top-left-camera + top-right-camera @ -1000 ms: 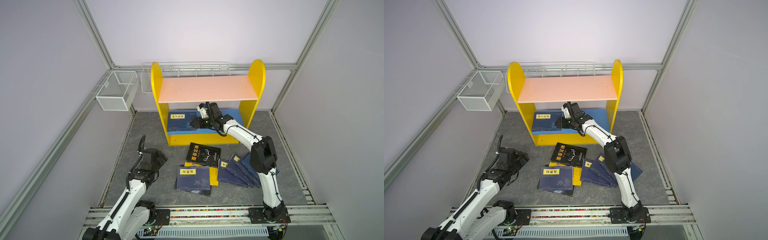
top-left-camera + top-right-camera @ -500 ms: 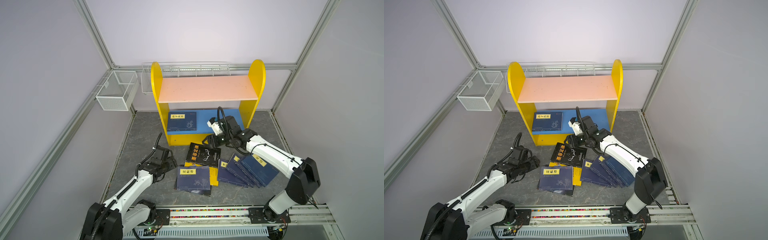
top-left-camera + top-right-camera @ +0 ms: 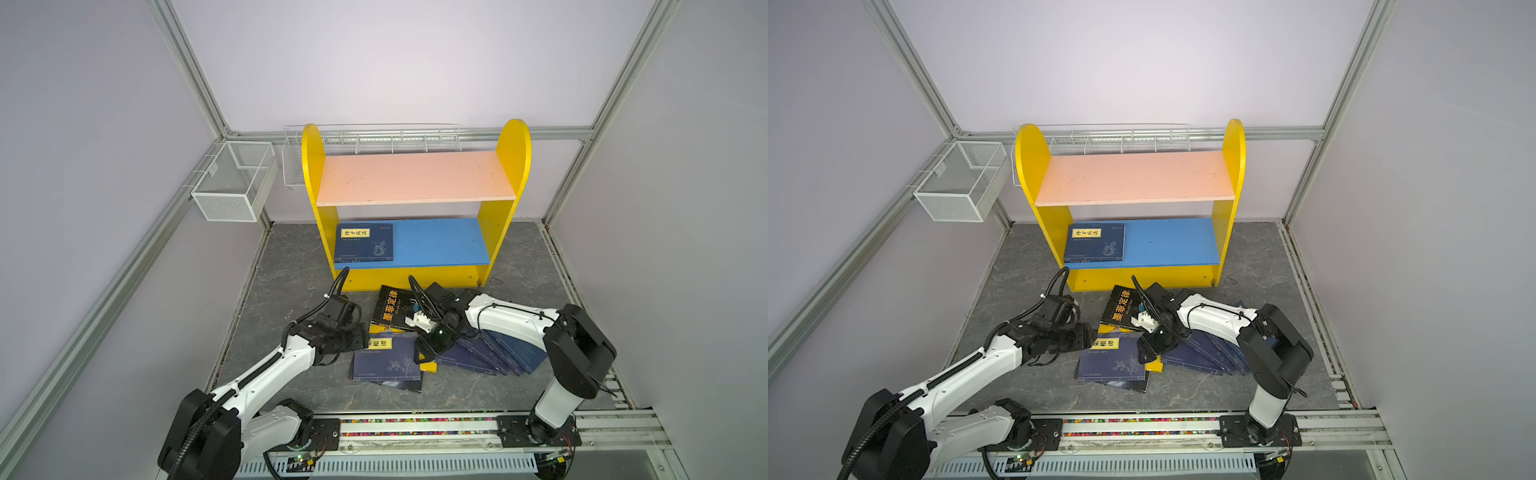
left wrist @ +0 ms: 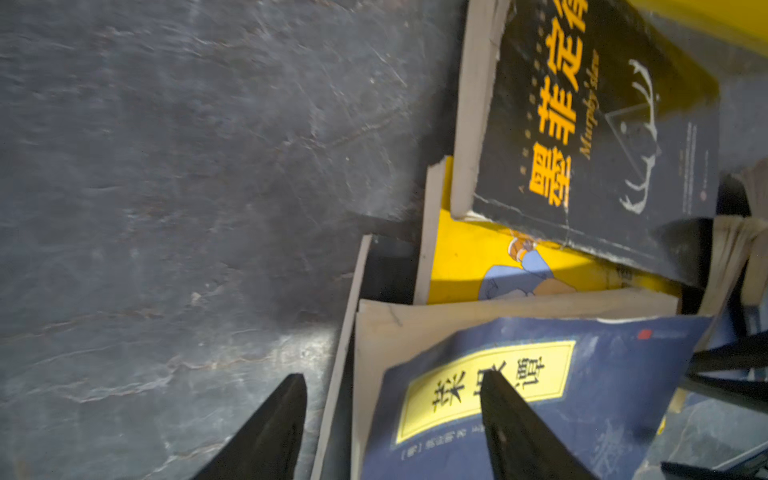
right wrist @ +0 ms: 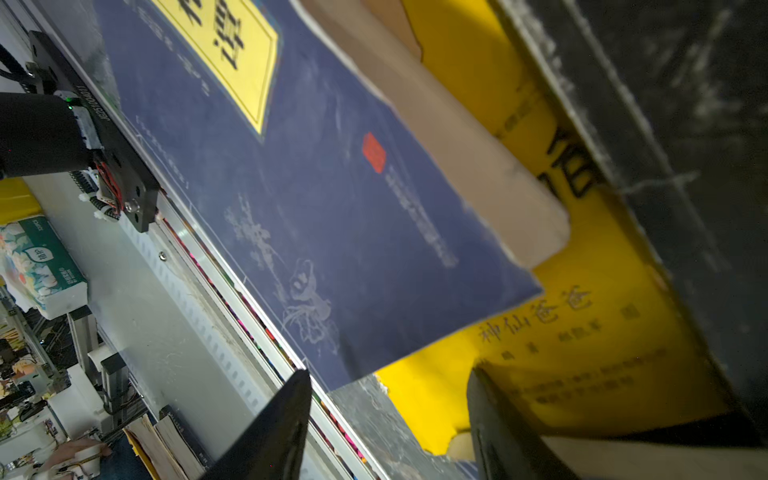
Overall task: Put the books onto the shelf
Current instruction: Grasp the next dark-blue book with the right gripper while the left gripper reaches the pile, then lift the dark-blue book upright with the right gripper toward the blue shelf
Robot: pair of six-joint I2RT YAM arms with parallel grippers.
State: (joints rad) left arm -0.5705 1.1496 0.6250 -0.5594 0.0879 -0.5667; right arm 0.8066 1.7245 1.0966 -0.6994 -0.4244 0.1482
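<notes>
A white mesh basket (image 3: 232,183) hangs on the frame at far left, well apart from the books. The yellow-sided shelf (image 3: 312,166) stands upright at the back wall. One navy book with a yellow label (image 3: 364,245) lies flat at the left end of its blue lower board (image 3: 440,245). The other books lie on the grey floor (image 3: 291,257) in front of the shelf. The left gripper (image 4: 392,376) sits low at the pile's left edge, jaws apart, holding nothing. One finger is over bare floor, the other over the label of the top navy book (image 3: 388,361); contact cannot be confirmed. Behind this book a black book (image 3: 392,309) rests partly on a yellow cartoon-cover book (image 4: 478,266). The right gripper (image 5: 390,371) sits at the top navy book's right corner, jaws apart, gripping nothing, one finger over the yellow cover. Further right, fanned navy books (image 3: 503,353) overlap beneath the right arm.
</notes>
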